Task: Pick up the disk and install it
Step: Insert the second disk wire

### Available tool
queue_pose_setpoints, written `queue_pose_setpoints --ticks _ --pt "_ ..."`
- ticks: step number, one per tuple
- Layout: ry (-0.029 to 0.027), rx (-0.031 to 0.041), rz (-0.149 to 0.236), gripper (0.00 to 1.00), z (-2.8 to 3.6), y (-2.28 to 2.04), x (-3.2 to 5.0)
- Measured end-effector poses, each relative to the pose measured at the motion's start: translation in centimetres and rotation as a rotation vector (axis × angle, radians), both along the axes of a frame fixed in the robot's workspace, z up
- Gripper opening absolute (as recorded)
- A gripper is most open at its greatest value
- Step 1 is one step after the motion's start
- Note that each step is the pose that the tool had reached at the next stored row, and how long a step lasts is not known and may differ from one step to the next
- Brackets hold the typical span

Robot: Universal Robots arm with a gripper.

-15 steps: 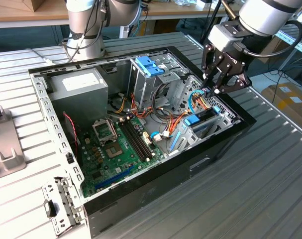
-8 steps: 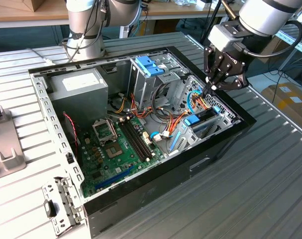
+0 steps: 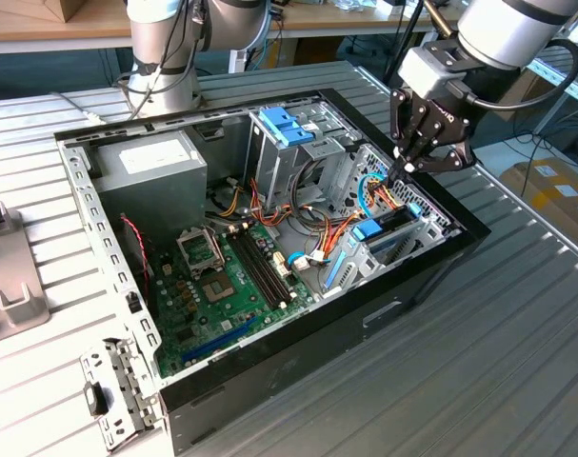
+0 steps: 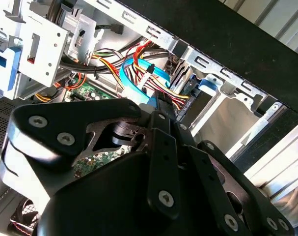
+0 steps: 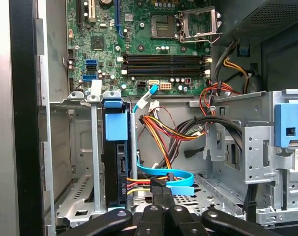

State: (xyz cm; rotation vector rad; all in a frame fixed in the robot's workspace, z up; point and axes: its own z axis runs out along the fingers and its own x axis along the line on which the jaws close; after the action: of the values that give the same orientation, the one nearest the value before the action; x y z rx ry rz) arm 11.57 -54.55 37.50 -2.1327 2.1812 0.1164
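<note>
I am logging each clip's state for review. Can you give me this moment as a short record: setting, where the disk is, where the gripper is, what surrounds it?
setting: open computer case lying on a slatted metal table
disk: standing on edge in a metal bay, blue piece on top, at the exterior view's right
gripper: above the bay end of the case, over coloured cables, apart from the disk
motherboard: green, bare socket
power supply: grey box in the far corner
drive cage: light-blue handles
</note>
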Motion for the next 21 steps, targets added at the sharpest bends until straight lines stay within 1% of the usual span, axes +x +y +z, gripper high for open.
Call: queue_pose_setpoints --ticks 3,4,5,6,7,8,9,10,11,15,19,20,21 --pt "0.0000 0.0000 0.000 0.30 0.00 -0.02 0.00" --pt "0.0000 0.0000 0.000 0.30 0.00 -0.02 0.00" --pt "0.0000 0.0000 0.000 0.36 0.00 -0.02 0.00" --pt "0.0000 -0.0044 0.000 0.36 -0.01 -0.02 0.00" --pt "0.0001 -0.0190 0.000 0.36 -0.02 -0.03 0.00" --pt "0.0000 -0.0420 0.000 0.36 -0.03 -0.02 0.01" --pt "0.0001 -0.0583 0.000 0.36 -0.04 -0.02 0.00" --pt "0.0000 -0.0954 0.000 0.36 -0.07 0.00 0.00" --pt "0.0001 -0.1021 0.000 0.36 -0.09 0.02 0.00" --pt "0.0000 -0.1026 0.000 0.36 -0.28 0.02 -0.07" --pt "0.0000 -0.1025 0.000 0.36 -0.68 0.03 -0.19" --pt "0.0000 -0.1025 0.000 0.36 -0.70 0.02 -0.20" --pt "0.0000 -0.1026 0.000 0.16 -0.70 0.02 -0.20"
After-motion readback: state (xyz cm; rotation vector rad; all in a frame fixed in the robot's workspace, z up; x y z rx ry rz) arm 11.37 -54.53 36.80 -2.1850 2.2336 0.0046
